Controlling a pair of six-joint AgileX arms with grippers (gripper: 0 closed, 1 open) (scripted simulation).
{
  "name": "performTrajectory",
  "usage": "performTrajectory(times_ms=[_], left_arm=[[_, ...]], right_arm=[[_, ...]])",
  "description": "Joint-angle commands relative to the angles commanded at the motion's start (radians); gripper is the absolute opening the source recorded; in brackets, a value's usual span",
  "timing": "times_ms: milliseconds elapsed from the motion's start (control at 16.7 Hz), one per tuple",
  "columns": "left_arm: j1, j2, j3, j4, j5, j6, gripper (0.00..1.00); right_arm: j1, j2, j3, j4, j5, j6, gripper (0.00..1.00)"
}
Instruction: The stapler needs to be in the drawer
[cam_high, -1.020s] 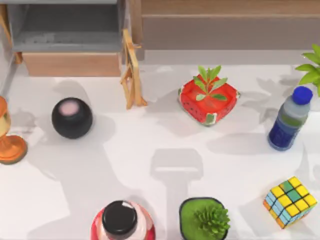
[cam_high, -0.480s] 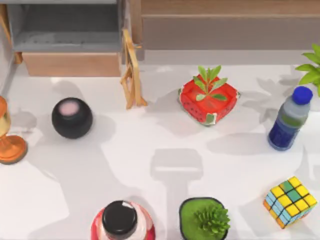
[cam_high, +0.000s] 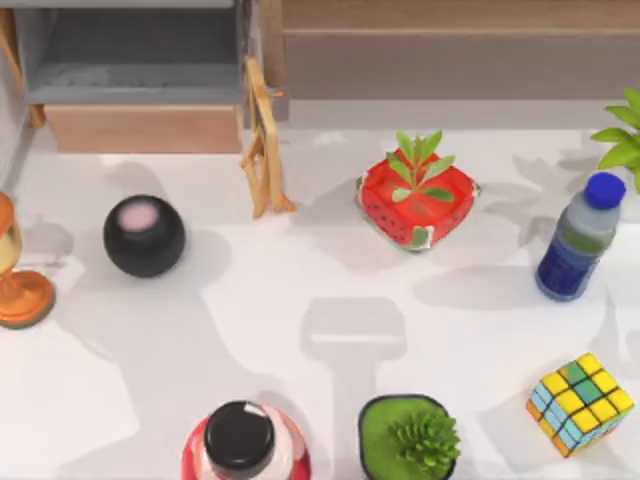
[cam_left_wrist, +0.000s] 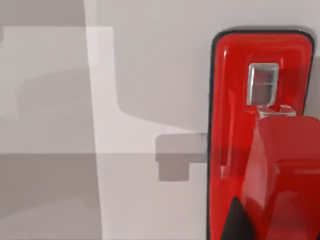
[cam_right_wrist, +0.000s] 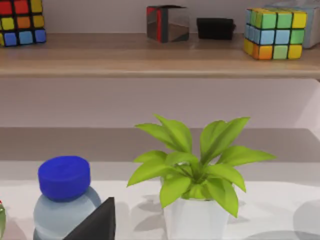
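Close under our left wrist camera the red stapler (cam_left_wrist: 260, 135) lies lengthwise along the view, hand state untellable.

The open grey-lined drawer with its tan wooden front (cam_high: 140, 127) sits at the table's far left; a slanted wooden easel (cam_high: 262, 150) crowds its right corner; a round black speaker (cam_high: 144, 236) stands before it; bare white tabletop (cam_high: 300, 290) spreads right of that speaker.
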Motion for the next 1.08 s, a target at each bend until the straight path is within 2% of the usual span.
performTrajectory(times_ms=[420, 1080], left_arm=[[0.000, 0.000, 0.000, 0.000, 0.000, 0.000, 0.98], [0.000, -0.009, -0.006, 0.005, 0.004, 0.004, 1.00]], right_arm=[[0.000, 0.000, 0.000, 0.000, 0.000, 0.000, 1.00], [0.000, 0.000, 0.000, 0.000, 0.000, 0.000, 1.00]])
